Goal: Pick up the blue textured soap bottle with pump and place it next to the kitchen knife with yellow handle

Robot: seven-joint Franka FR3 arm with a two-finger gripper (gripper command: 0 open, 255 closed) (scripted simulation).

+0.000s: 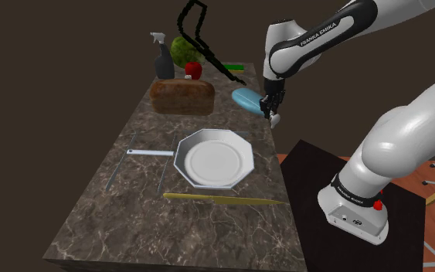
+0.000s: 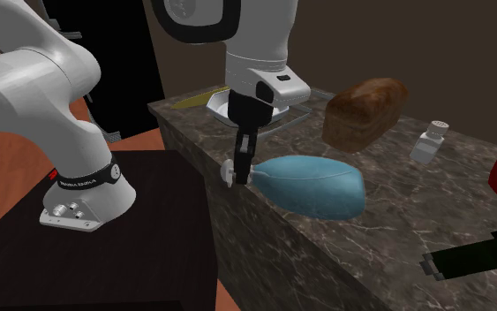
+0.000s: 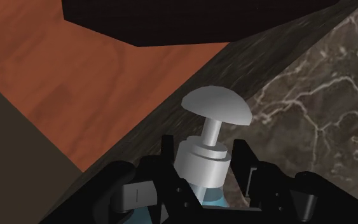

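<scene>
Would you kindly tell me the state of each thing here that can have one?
soap bottle, lying on its side at the counter edge
claw, shut on the soap bottle's pump neck
pan, upright, empty
knife, lying flat on the counter
spray bottle, standing upright

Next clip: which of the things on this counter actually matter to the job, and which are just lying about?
In the job: the hand, shut on the pump neck of the blue soap bottle; the yellow knife.
Lying about: white pan, bread loaf, spray bottle, red fruit, small white bottle.
</scene>
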